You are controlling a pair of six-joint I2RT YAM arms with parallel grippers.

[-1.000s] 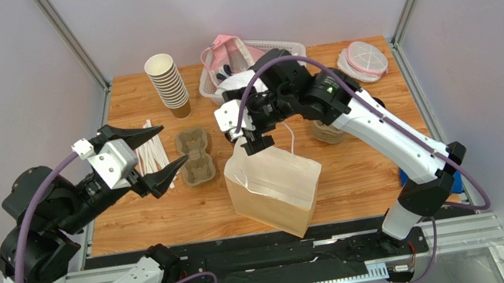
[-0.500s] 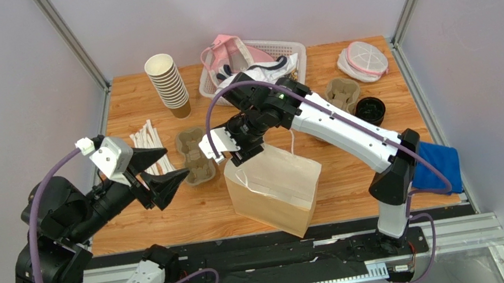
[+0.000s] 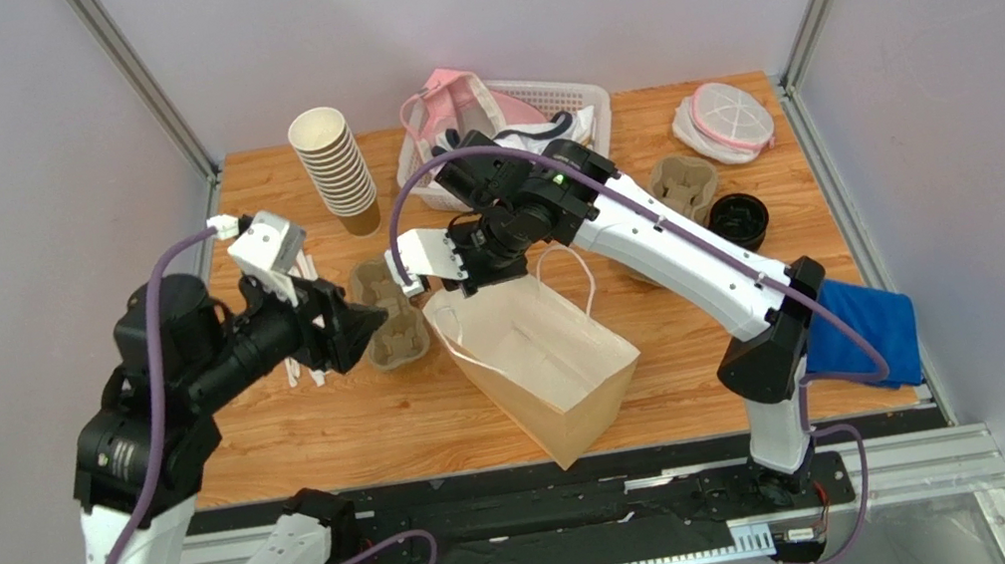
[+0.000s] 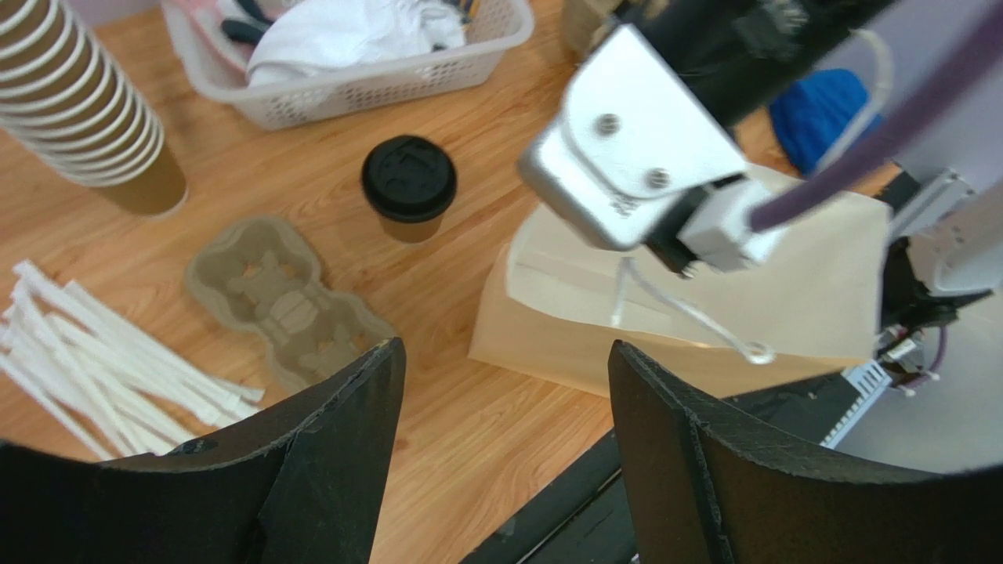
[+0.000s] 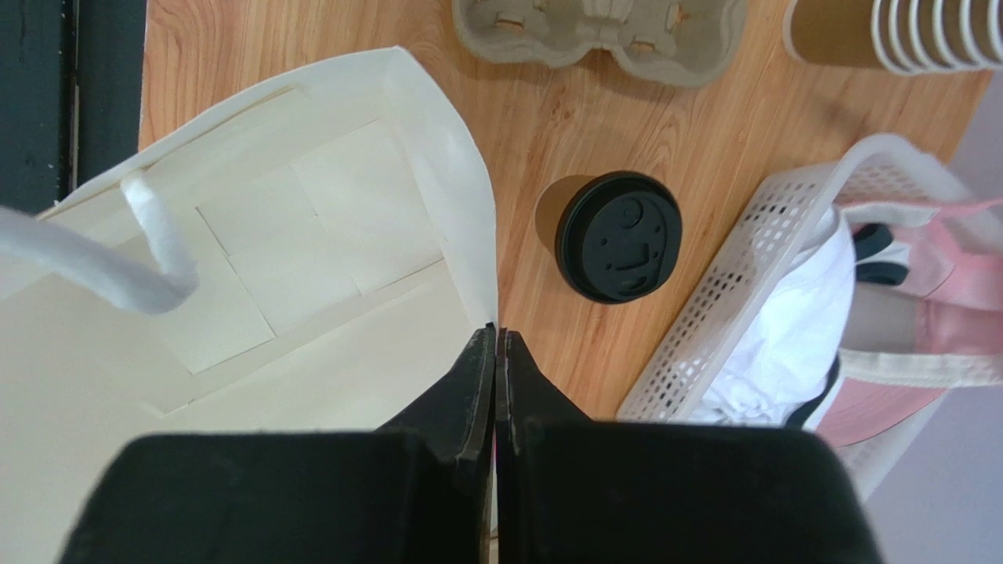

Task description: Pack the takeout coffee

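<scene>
Coffee (image 5: 612, 235), a lidded brown cup, stands on the table (image 5: 553, 129) at the centre of my right wrist view, between the white basket (image 5: 730, 282) and the paper bag (image 5: 294, 270). My right gripper (image 5: 496, 336) is pinched closed on the bag's rim; my left gripper (image 4: 506, 349) hangs with its 2 fingers spread, holding nothing.

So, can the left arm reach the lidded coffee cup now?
Probably yes: the left end effector is open and faces the takeout coffee, with only the low cup carrier between. The right end effector, shut on the paper bag nearby, may crowd it.
</scene>
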